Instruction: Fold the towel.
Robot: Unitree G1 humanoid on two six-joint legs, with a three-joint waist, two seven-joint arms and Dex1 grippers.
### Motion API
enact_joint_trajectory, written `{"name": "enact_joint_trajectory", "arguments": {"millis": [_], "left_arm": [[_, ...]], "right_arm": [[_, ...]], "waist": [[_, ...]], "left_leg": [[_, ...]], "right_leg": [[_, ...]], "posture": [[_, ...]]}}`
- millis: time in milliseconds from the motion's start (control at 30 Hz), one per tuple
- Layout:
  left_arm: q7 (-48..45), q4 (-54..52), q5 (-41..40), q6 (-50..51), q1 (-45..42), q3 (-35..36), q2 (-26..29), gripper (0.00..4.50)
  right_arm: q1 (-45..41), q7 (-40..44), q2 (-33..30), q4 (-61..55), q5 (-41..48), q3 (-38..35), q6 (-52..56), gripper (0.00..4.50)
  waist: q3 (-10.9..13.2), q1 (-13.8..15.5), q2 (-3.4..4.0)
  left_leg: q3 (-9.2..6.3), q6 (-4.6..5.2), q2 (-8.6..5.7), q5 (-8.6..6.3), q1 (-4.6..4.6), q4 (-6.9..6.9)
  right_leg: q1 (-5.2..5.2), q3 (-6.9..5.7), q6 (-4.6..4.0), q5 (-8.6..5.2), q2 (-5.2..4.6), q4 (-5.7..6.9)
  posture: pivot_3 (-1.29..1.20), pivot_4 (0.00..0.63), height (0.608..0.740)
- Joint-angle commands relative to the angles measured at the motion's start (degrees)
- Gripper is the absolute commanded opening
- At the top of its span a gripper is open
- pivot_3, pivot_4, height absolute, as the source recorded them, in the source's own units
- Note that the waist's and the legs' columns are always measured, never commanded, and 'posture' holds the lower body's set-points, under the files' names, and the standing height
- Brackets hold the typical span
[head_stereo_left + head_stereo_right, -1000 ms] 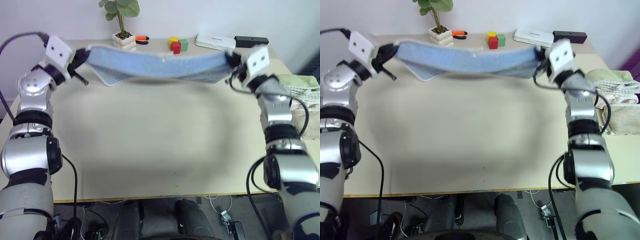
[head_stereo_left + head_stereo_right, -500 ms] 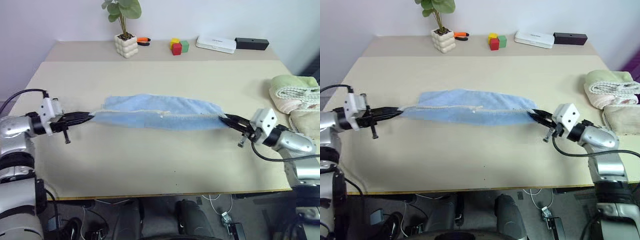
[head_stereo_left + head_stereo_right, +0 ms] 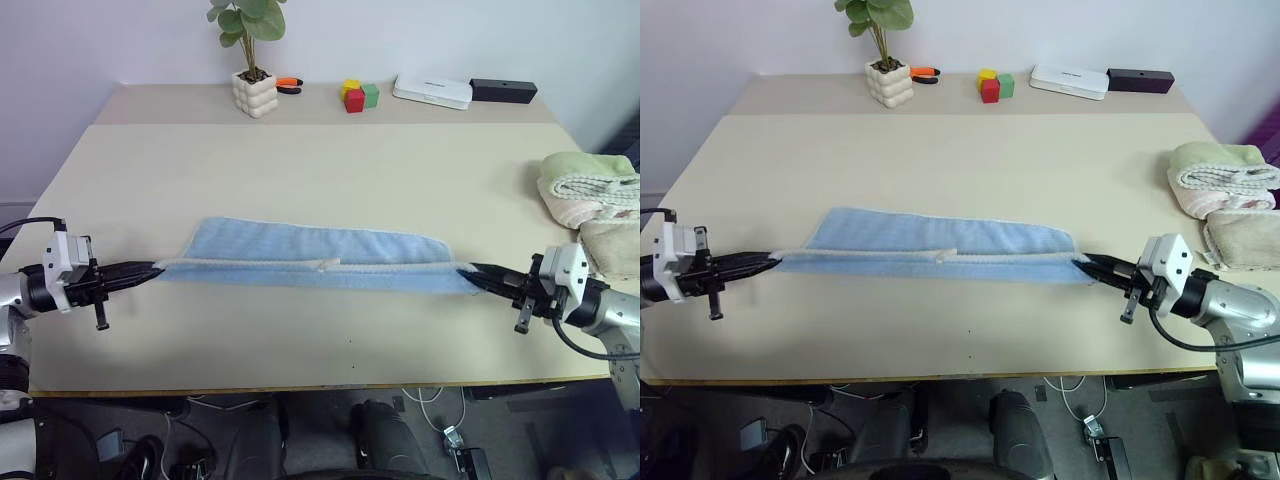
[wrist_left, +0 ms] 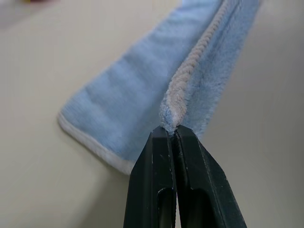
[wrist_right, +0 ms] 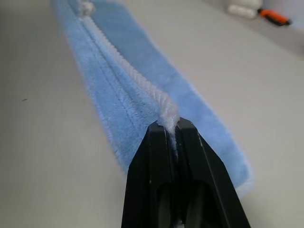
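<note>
1. Table (image 3: 300,160): towel across the middle, my workspace.
2. Light blue towel (image 3: 310,255): a second ago stretched in the air at frame top, now mid-frame, far part on the table but held edge still in the air, so this fold isn't laid yet.
3. Left gripper (image 3: 150,270) and right gripper (image 3: 475,270): both clamped on its cream corners.

The light blue towel (image 3: 315,258) is being stretched taut into a long, narrow strip across the desk's (image 3: 320,160) near half. Its cream stitched border is being doubled along the near edge, with a small loop at mid-length.
</note>
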Motion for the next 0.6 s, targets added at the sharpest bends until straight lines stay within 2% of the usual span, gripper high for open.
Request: {"name": "enact_joint_trajectory", "arguments": {"millis": [33,333,600], "left_arm": [[5.34,1.10,1.31,-0.83,-4.97,0.57,-2.71,0.00],[12.42,15.29,9.42,-7.62,-17.80,-2.40,-6.35,0.00],[20.55,25.75,16.20,-12.42,-24.14,-4.84,-10.01,0.00]], "right_arm": [[-6.03,-5.02,2.09,4.54,-4.51,0.39,-3.16,0.09],[-13.37,-11.74,5.79,14.05,-12.73,3.03,-9.22,0.09],[-14.53,-14.72,6.61,17.98,-16.64,5.51,-9.49,0.09]], "waist": [[0.00,0.15,0.00],[0.00,0.05,0.00],[0.00,-0.21,0.00]], "left_leg": [[-0.01,0.00,0.00,0.00,0.06,0.00],[-0.03,0.06,-0.02,-0.03,0.08,0.06],[-0.03,0.11,-0.03,-0.06,0.08,0.10]], "right_leg": [[0.08,-0.01,0.00,0.00,0.01,0.00],[0.13,-0.03,0.02,-0.01,0.03,-0.04],[0.17,-0.03,0.03,-0.01,0.02,-0.05]], "posture": [[0.00,0.150,0.735],[0.00,0.150,0.735],[0.00,0.150,0.735]]}}
